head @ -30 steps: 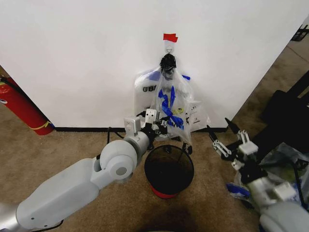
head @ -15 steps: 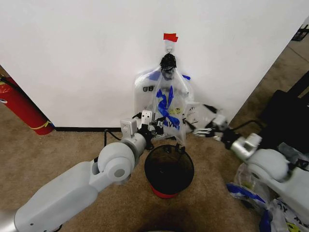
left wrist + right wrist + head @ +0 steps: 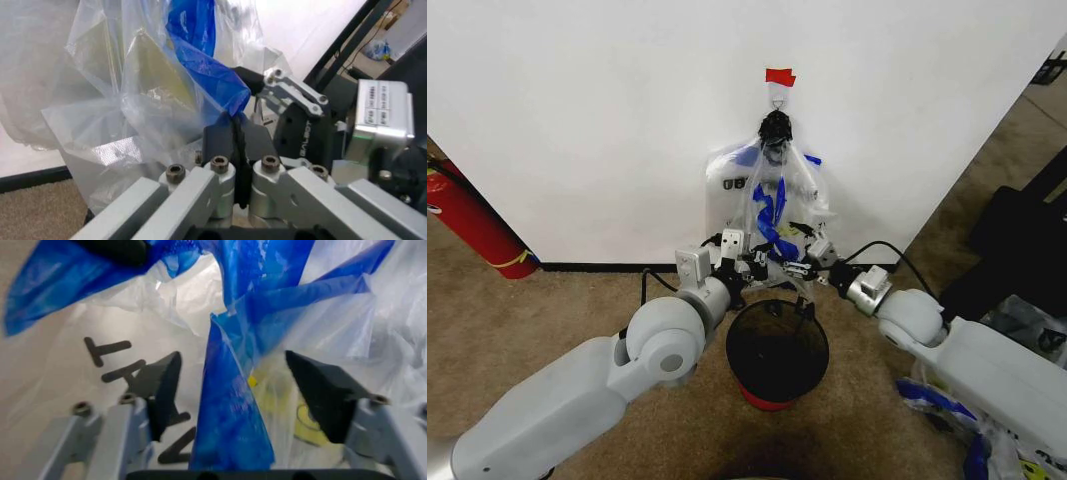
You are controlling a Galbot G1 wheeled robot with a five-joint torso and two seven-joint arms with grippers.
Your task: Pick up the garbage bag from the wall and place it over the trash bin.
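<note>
You have one thin see-through plastic garbage bag with blue handles and blue edges, one small round black wire-mesh trash bin with a red base, and two tools in front of you. The bag hangs from one small metal hook on the plain white wall, under one piece of red tape. Its lower end reaches down to just above the bin's rim. The film is crumpled and bunched at the top; a blue strip runs down its middle, and black lettering shows through the plastic.

A whiter flat bag hangs behind it against the wall. One red fire extinguisher leans at the wall, well to the left.

The left tool is at the bag's lower left part. In the left wrist view its jaws are pressed together on a fold of the bag's film. The right tool is at the bag's lower right part, near the left tool. In the right wrist view its jaws stand wide apart, with the blue strip between them.

The bin stands on the brown carpet floor directly below both tools.
</note>
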